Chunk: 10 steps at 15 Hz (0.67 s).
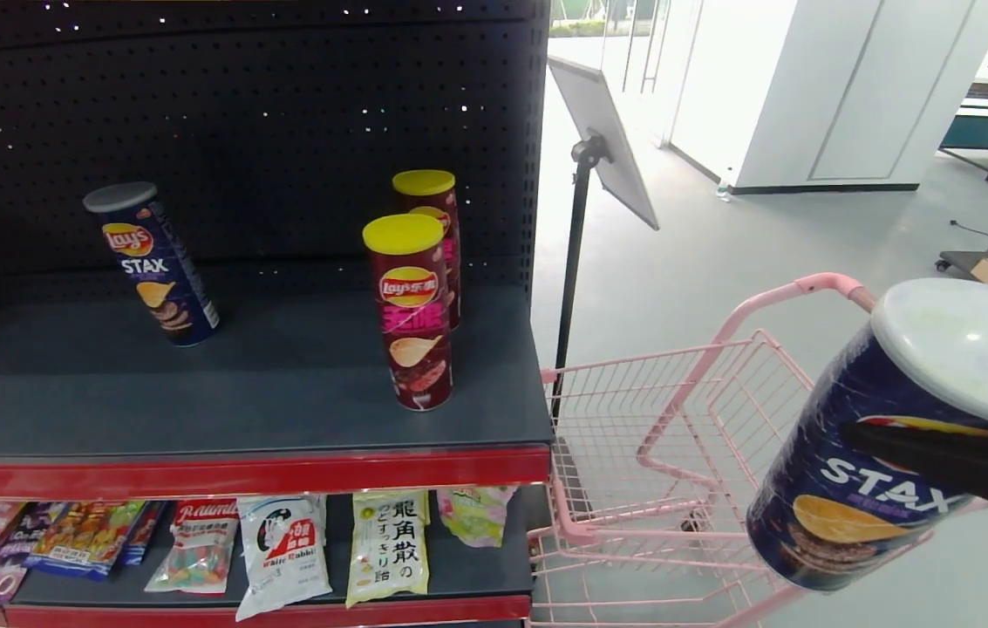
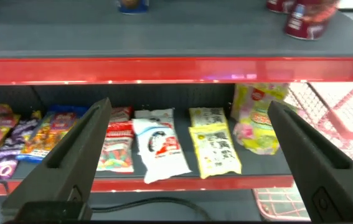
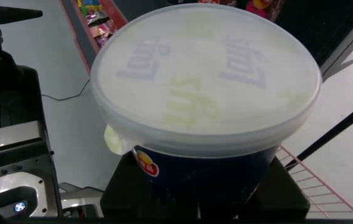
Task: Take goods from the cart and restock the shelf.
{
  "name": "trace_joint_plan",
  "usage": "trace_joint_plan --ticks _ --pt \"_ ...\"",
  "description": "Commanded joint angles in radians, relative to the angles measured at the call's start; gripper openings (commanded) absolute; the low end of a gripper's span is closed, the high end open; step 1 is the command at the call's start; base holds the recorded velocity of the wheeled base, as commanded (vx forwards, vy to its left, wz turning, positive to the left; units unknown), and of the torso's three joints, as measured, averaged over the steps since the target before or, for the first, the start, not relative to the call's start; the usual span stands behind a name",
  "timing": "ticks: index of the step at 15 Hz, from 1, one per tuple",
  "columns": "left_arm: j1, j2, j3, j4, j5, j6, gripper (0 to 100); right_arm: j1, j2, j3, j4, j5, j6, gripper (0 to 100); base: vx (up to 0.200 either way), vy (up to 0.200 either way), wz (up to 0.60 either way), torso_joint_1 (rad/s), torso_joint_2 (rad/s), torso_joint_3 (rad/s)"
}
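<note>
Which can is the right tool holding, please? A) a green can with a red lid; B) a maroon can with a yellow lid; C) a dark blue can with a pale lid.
C: the right tool grips the dark blue can; the maroon cans stand on the shelf.

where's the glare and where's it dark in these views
Head view: daylight washes out the floor beside the shelf; the pegboard is dark, with bright pinpricks through its holes. Left wrist view: a glare streak runs along the red shelf edge. Right wrist view: the blue can has its pale lid lit, its body in shadow.
</note>
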Motion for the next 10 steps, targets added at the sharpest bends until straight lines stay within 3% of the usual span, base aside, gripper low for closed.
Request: trace_joint_plan --ticks 1,10 --pt "0.000 0.001 0.000 0.000 0.000 0.000 100 -0.001 -0.002 0.001 -0.002 0.000 0.001 0 0.000 0.200 0.00 0.002 0.00 0.002" --pt "0.000 0.001 0.000 0.000 0.000 -0.001 100 0.021 -0.034 -0.001 0.000 0.002 -0.004 0 0.000 0.200 0.00 0.001 0.00 0.005"
